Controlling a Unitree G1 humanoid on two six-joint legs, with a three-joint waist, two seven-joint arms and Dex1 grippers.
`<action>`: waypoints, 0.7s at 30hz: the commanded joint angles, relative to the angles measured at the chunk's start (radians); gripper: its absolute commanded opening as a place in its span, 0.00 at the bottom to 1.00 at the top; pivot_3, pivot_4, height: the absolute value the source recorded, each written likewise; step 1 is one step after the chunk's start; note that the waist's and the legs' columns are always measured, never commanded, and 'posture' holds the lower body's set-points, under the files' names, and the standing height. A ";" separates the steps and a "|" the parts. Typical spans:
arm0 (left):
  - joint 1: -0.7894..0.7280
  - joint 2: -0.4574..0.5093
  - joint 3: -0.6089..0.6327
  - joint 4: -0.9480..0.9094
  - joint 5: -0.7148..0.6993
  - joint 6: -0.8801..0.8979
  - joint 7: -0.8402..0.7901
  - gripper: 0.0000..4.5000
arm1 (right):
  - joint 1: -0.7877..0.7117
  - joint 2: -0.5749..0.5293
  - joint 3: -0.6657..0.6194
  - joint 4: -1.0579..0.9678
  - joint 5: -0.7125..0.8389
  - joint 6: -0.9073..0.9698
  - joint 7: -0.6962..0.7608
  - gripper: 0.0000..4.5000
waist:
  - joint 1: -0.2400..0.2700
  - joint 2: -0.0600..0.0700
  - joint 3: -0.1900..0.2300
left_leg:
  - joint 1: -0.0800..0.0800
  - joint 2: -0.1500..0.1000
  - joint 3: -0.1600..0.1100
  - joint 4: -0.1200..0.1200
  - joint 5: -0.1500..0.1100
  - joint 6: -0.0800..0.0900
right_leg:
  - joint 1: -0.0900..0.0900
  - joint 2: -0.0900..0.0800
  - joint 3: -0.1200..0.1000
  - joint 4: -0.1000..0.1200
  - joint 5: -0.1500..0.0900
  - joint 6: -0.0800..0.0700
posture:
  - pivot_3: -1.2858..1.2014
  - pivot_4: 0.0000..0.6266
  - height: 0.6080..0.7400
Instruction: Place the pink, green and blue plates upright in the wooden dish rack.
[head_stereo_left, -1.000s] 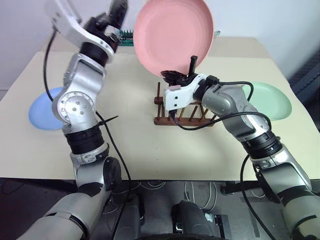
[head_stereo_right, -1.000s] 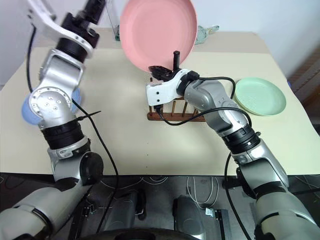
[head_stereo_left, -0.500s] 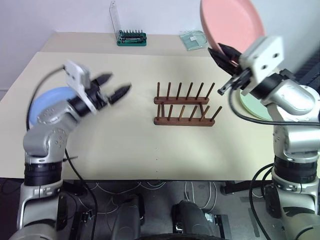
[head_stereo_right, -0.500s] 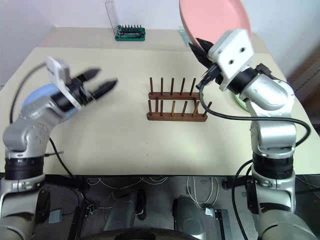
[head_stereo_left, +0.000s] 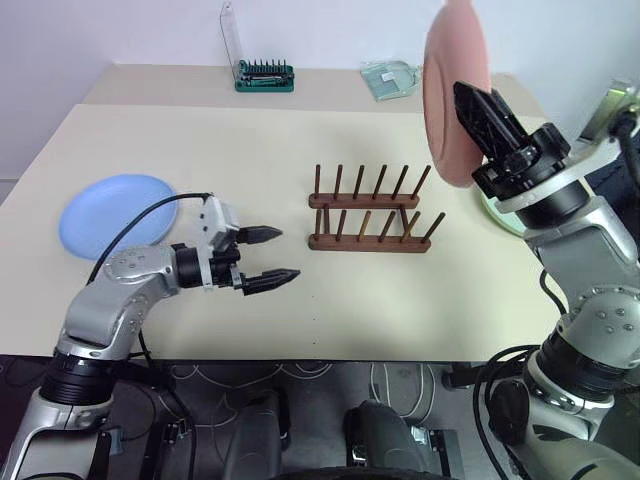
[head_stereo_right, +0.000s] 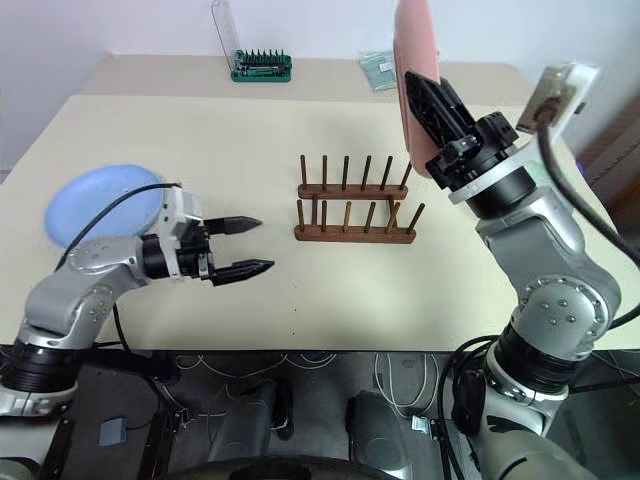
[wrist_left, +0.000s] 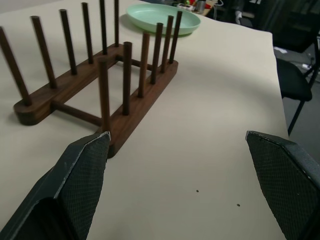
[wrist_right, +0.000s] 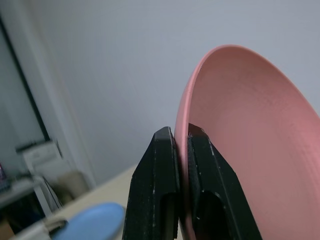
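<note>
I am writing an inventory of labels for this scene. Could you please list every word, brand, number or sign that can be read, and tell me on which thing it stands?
No text can be read.
The green-based tool holder at the table's far edge: no legible marking.
The clear packet near it: too small to tell any print.
The pink plate, blue plate, green plate and wooden dish rack: plain, no marks.
</note>
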 joint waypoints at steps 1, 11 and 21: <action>-0.003 -0.026 -0.020 -0.027 0.004 -0.013 -0.007 0.99 | 0.013 -0.008 0.002 -0.027 0.108 -0.036 -0.051 0.00 | 0.000 0.000 0.000 | 0.000 0.000 0.000 0.000 0.000 0.000 | 0.000 0.000 0.000 0.000 0.000 0.000 | 0.52 0.24 0.94; -0.013 -0.085 -0.037 0.014 0.033 -0.041 -0.018 0.99 | 0.060 -0.023 0.031 0.058 0.196 -0.102 -0.113 0.00 | 0.000 0.001 0.000 | 0.000 0.000 0.000 0.000 0.000 0.000 | 0.000 0.001 0.000 0.000 0.000 0.000 | 0.52 0.24 0.94; -0.006 -0.108 -0.037 0.016 0.056 -0.078 -0.025 0.99 | 0.104 -0.037 0.043 0.166 0.190 -0.133 -0.084 0.00 | 0.001 0.002 0.000 | 0.000 0.000 0.000 0.000 0.000 0.001 | 0.000 0.000 0.000 0.000 0.000 0.000 | 0.52 0.24 0.94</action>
